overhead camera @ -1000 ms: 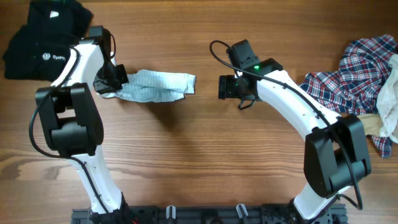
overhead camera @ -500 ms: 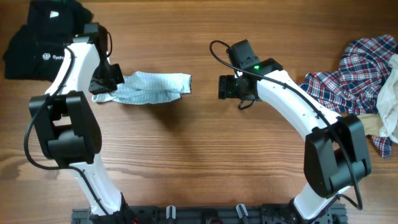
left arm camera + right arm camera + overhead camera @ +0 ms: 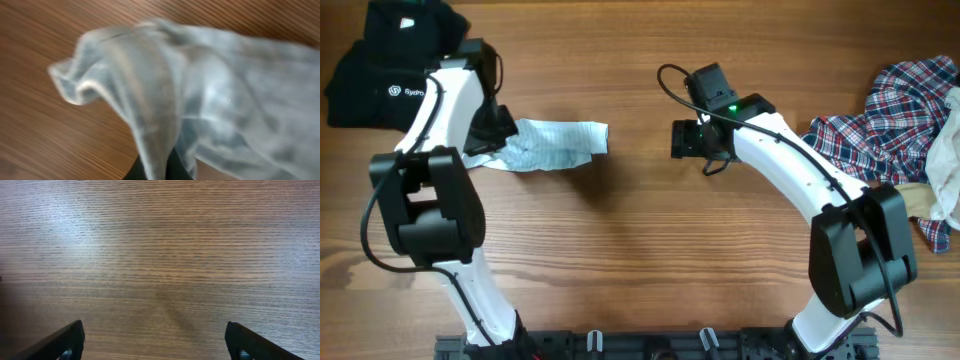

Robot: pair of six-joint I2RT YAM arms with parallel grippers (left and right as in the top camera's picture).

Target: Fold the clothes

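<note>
A small pale-blue, finely striped garment (image 3: 552, 145) lies bunched on the wooden table left of centre. My left gripper (image 3: 498, 128) is shut on its left end. In the left wrist view a fold of the blurred cloth (image 3: 210, 90) runs down between the dark fingers of the left gripper (image 3: 157, 172). My right gripper (image 3: 678, 140) stands open to the right of the garment, a gap of bare wood between them. In the right wrist view the right gripper (image 3: 155, 340) has only table between its wide-set fingertips (image 3: 70, 336).
Black logo garments (image 3: 380, 70) are piled at the far left, close behind the left arm. A red-blue-white plaid shirt (image 3: 890, 110) and a beige piece (image 3: 945, 165) lie heaped at the right edge. Both arm bases stand at the near edge.
The left gripper has pulled the pale-blue garment to the left, so its right end now lies farther from the right gripper. The right arm has not moved.
</note>
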